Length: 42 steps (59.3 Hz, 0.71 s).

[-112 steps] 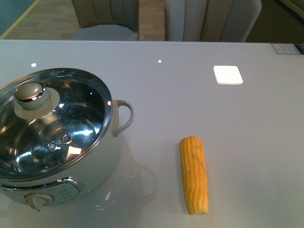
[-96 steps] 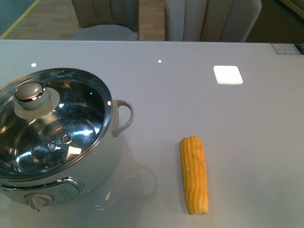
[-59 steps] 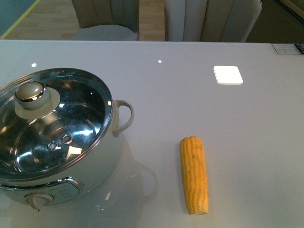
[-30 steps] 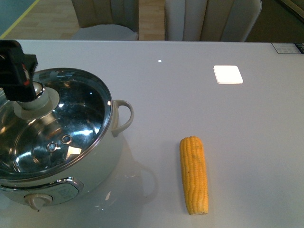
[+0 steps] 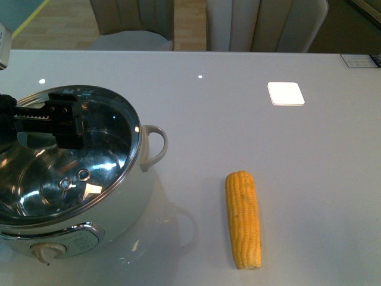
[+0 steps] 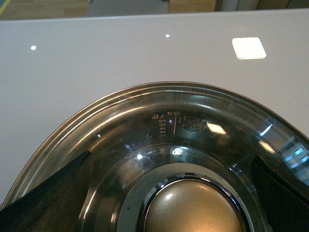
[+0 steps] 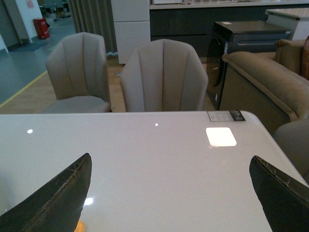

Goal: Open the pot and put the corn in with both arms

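We see the pot (image 5: 128, 196) at about 8 o'clock on the table (image 5: 196, 119), with its glass lid (image 5: 101, 155) on. Its loop handle (image 5: 156, 146) points to 3 o'clock and its dial (image 5: 47, 251) faces 6 o'clock.

The left gripper (image 5: 40, 119) hangs over the lid's 10 o'clock part and hides the lid knob in the front view. From the left wrist we see that cream lid knob (image 6: 193, 210), ringed in chrome, between the two dark fingers (image 6: 48, 193). The jaws stand wide apart, one on each side of the knob, and neither touches it. We cannot tell whether the fingers touch the glass.

The corn (image 5: 243, 219) lies flat on the table at 4 o'clock from the pot, well apart from it. Its length runs from 12 to 6 o'clock, and nothing holds it.

The right gripper (image 7: 170, 157) does not show in the front view. Its own camera shows the jaws spread wide above the table, with the corn's tip just inside the left finger and otherwise bare tabletop between them.

Further out, a bright square patch (image 5: 286, 93) lies toward 1 o'clock on the table, and a small label (image 5: 360, 60) sits at the far corner near 2 o'clock. Padded chairs (image 5: 268, 24) stand beyond the far edge at 12 o'clock. The right wrist view also shows a brown sofa (image 7: 260, 77) beside them.
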{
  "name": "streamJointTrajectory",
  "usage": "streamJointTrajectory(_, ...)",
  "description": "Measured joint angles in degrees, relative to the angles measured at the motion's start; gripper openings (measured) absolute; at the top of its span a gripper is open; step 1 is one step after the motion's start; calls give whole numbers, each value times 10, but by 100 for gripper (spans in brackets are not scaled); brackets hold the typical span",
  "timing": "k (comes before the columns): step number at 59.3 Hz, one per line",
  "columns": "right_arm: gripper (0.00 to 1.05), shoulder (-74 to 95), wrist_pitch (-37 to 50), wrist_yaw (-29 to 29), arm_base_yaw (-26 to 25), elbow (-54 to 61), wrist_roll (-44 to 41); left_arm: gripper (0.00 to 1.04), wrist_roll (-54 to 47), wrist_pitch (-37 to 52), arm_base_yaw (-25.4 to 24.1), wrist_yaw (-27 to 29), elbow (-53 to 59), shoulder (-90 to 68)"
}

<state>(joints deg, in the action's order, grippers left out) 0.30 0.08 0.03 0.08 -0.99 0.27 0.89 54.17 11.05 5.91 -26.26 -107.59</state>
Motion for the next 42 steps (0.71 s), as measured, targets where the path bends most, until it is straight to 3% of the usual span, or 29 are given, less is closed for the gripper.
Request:
streamJointTrajectory(19,96,0,0,0,0,0,0,97,9,21,4,3,-5,-32)
streamJointTrajectory(29,96,0,0,0,0,0,0,73,13,25,8,3,-6,-36)
streamJointTrajectory(37,96,0,0,0,0,0,0,44,16,27,8,8,-8,-36)
streamJointTrajectory(42,96,0,0,0,0,0,0,42,12,27,8,12,-8,-34)
